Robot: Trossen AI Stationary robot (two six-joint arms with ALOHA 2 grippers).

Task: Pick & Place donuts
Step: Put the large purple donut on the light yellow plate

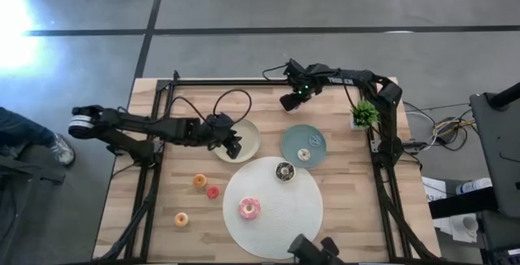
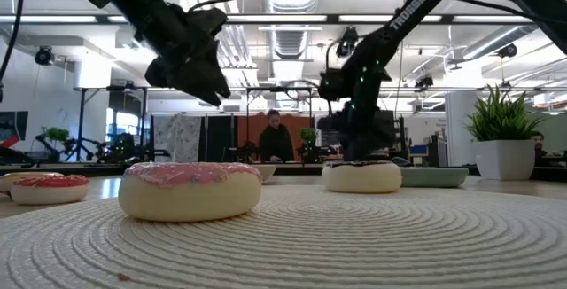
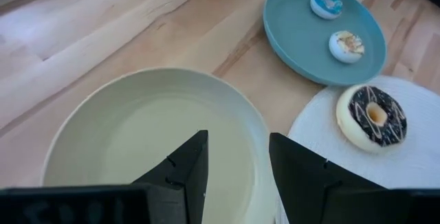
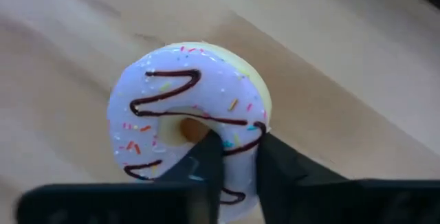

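Note:
My right gripper (image 1: pixel 291 101) is near the table's far edge, shut on a pale pink-white donut (image 4: pixel 189 124) with dark drizzle. My left gripper (image 1: pixel 234 145) hangs open and empty over the beige plate (image 1: pixel 250 133), which also shows in the left wrist view (image 3: pixel 137 128). A chocolate donut (image 1: pixel 284 171) and a bright pink donut (image 1: pixel 249 209) lie on the white mat (image 1: pixel 284 216). A blue mini (image 1: pixel 315 141) and a cream mini (image 1: pixel 304 154) lie on the teal plate (image 1: pixel 291 139). Two orange minis (image 1: pixel 200 181) (image 1: pixel 181 219) and a red-pink mini (image 1: pixel 213 192) lie on the wood. My right gripper pinches the ring of the pale donut on one side (image 4: pixel 239 136). One finger (image 4: pixel 206 157) stands in the hole and the other (image 4: pixel 275 163) is outside the ring. The fingers come from above. Whether the donut is clear of the table, I cannot tell.
A potted plant (image 1: pixel 365 115) stands at the far right corner, close to the right arm. The black frame rails (image 1: pixel 154 135) run along the table's left, right and far sides. Bare wood lies between the beige plate and the far edge. People show in the room behind.

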